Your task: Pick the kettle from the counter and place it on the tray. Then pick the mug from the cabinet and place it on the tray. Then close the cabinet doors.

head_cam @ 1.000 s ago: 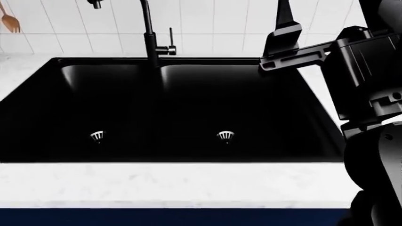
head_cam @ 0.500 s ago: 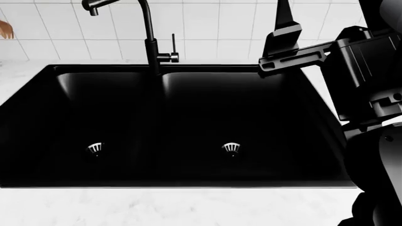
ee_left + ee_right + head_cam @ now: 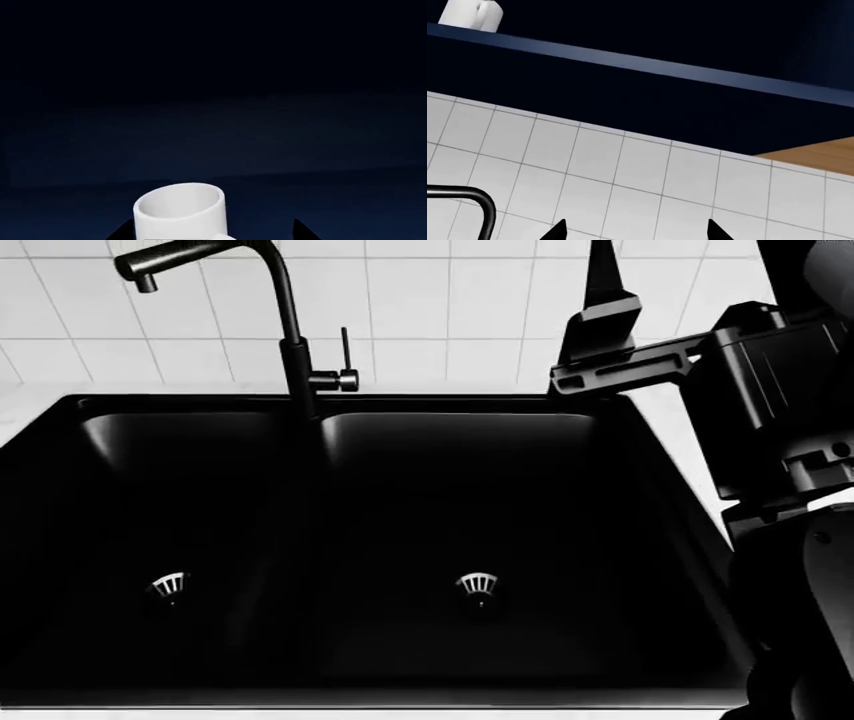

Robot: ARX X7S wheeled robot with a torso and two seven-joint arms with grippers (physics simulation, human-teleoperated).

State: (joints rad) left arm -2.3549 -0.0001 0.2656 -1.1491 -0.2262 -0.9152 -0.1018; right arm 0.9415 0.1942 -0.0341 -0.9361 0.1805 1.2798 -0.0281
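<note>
Left fingers spread, tips flanking the white mug; contact not visible, so can't call it a pinch. Mug upright against a dark navy background. Right fingers spread, holding nothing, facing the white wall tiles. In head view the black double sink fills the frame, faucet at 11 o'clock, my right arm at 3 o'clock.

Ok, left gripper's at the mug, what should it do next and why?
Probably nudge the left gripper sideways to centre on the white mug before closing: its fingertips are spread, and the mug sits near one, well clear of the other.
</note>
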